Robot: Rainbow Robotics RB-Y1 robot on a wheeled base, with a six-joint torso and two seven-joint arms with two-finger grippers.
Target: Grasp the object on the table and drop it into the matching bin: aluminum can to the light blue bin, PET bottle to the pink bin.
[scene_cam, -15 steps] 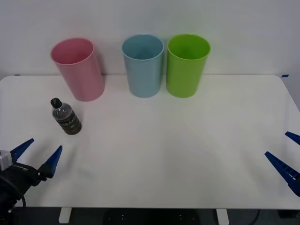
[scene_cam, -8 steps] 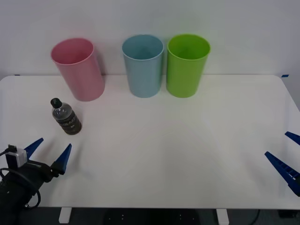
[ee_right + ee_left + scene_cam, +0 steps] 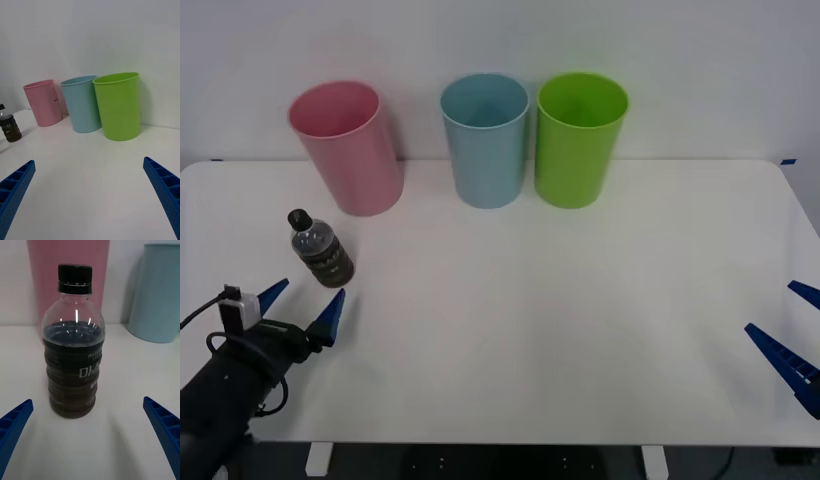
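Note:
A small clear PET bottle [image 3: 321, 250] with a black cap and dark contents stands upright on the white table [image 3: 560, 300] at the left, in front of the pink bin [image 3: 347, 147]. My left gripper [image 3: 302, 304] is open just short of the bottle, its blue fingers spread to either side of it in the left wrist view, where the bottle [image 3: 73, 348] stands centred with the pink bin [image 3: 67, 273] behind it. The light blue bin [image 3: 485, 139] stands at the back centre. My right gripper [image 3: 792, 335] rests open at the table's right edge.
A bright green bin [image 3: 580, 138] stands right of the light blue bin, nearly touching it. All three bins line up along the table's far edge by the white wall. The bottle [image 3: 9, 127] also shows far off in the right wrist view.
My left gripper has moved forward and to the right toward the bottle, staying open. The bottle, the bins and the right arm have not moved.

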